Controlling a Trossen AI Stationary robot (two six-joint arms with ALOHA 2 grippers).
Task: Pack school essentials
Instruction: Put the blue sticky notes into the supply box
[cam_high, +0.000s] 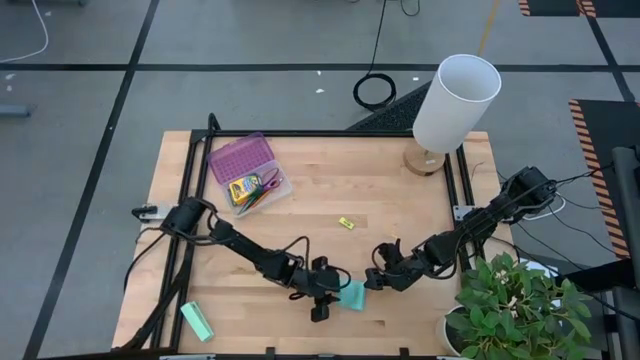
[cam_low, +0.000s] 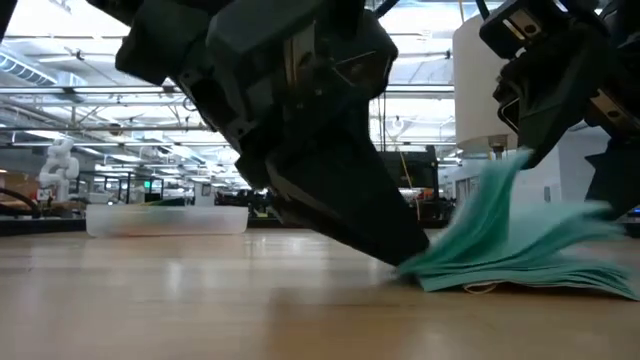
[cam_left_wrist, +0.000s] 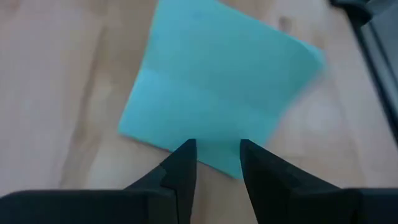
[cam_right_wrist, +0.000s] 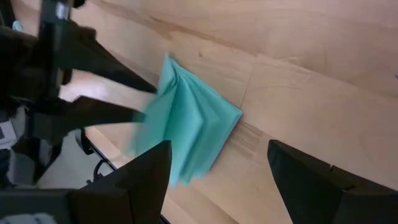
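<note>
matt paper sticky-note pad (cam_left_wrist: 214, 93), smooth wooden table (cam_high: 380, 200)

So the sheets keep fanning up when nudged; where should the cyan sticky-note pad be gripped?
Probably at the bound edge of the cyan sticky-note pad, the side nearest the left gripper, where the sheets stay pinched flat. The far edge toward the right gripper lifts and fans, so fingers there would likely catch only loose sheets.

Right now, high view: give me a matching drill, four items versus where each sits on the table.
Items:
1. sticky-note pad
2. mint-green block
3. yellow piece
4. clear case

Places:
A. far left part of the table
B. near left corner
C. near edge, between the left gripper and the right gripper
D. alone near the table's middle

Pairs: 1-C, 2-B, 3-D, 4-A
</note>
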